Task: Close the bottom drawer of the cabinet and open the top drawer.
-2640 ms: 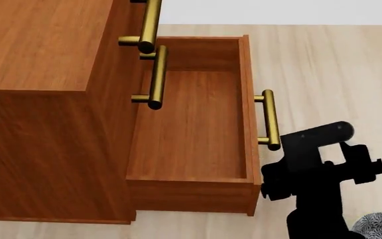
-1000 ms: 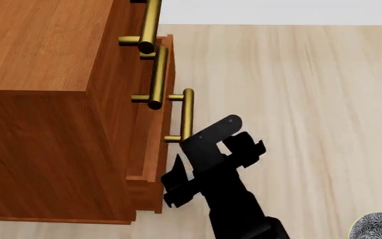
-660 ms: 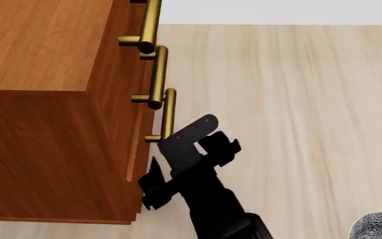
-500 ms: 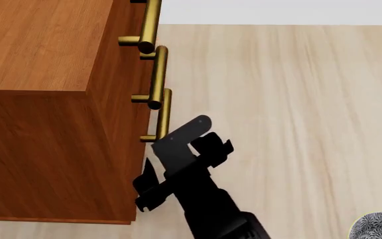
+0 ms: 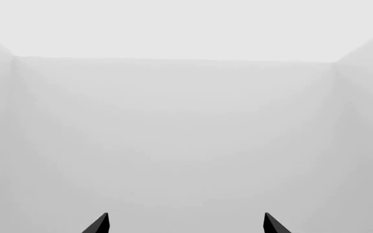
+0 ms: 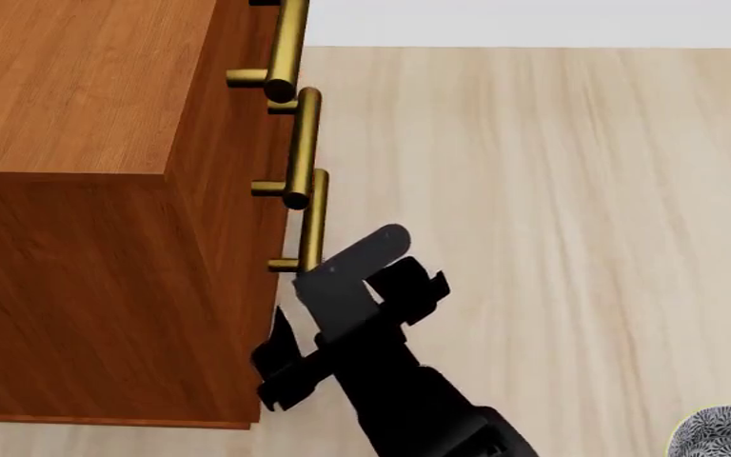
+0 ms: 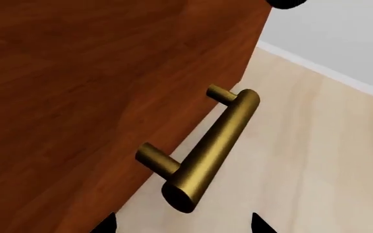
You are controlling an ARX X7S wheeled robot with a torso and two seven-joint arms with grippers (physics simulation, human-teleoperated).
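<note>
Reddish-brown wood forms the cabinet (image 6: 73, 190), whose three brass handles line its front edge; the bottom drawer (image 7: 76, 107) sits pushed in flush, and so does the top drawer (image 6: 241, 38). One right gripper (image 6: 292, 328), fingers spread and empty, hovers just beside the lowest handle (image 7: 209, 148). One left gripper (image 5: 185, 224), fingertips apart, faces blank grey.

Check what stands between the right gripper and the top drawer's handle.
In the head view the right gripper sits low beside the bottom drawer's handle. The middle drawer's handle juts out on the straight way up to the top drawer's handle, so the gripper would likely need to swing outward around it.
</note>
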